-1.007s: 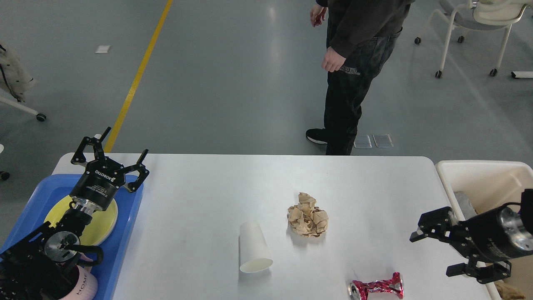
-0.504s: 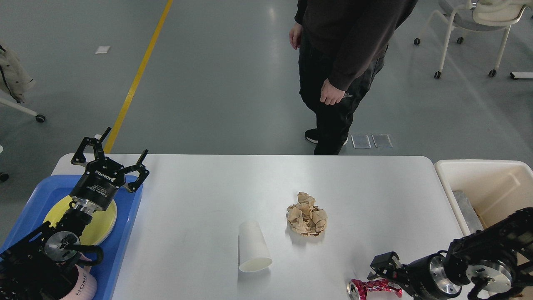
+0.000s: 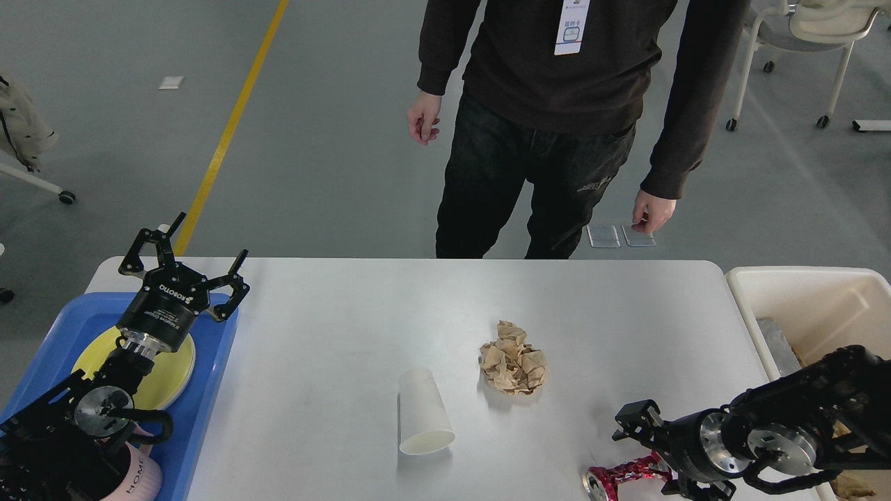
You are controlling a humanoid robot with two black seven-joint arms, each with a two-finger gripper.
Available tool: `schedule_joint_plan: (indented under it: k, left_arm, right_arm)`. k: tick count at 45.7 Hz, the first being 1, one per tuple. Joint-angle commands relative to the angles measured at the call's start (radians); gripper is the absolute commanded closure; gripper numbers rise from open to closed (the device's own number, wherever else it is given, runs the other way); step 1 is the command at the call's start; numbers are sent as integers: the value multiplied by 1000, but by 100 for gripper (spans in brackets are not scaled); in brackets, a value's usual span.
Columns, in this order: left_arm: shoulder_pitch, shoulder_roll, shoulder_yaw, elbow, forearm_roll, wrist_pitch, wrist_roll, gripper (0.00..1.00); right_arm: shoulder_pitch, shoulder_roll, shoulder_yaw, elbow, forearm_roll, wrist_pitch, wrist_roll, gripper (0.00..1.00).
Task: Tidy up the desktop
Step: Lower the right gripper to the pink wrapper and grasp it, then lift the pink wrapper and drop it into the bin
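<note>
The white desktop (image 3: 348,313) holds a white paper cup (image 3: 423,414) lying on its side, a crumpled ball of brown paper (image 3: 514,367) and a crushed red can (image 3: 616,476) near the front edge. My right gripper (image 3: 658,456) is low at the can, open, with one finger above the can's right end and the other below it. My left gripper (image 3: 186,261) is open and empty, raised over the far edge of the blue tray (image 3: 216,390).
The blue tray at the left holds a yellow plate (image 3: 170,369) and a pink cup (image 3: 143,480). A cream bin (image 3: 800,292) with scraps stands off the right edge. A person (image 3: 550,104) stands close behind the table's far edge.
My right gripper swung from beside the cream bin down and left to the red can. The person stepped left and turned to face the table. The left arm has not moved.
</note>
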Motion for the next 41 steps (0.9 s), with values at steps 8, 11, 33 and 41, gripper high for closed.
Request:
schedule_joint_plan:
  k: [8,11,33,41]
  left_arm:
    - [0,0,0,0,0,0,0,0]
    - [0,0,0,0,0,0,0,0]
    - [0,0,0,0,0,0,0,0]
    - [0,0,0,0,0,0,0,0]
  right_arm:
    - [-43,24,18,-9,-1,-48,2,11]
    - [-45,26,20,-11,-1,-50,4,19]
    - [-65,55,27,-58,-23,-71,10,100]
    - [-57,54,27,-58,-43,-70,10,100]
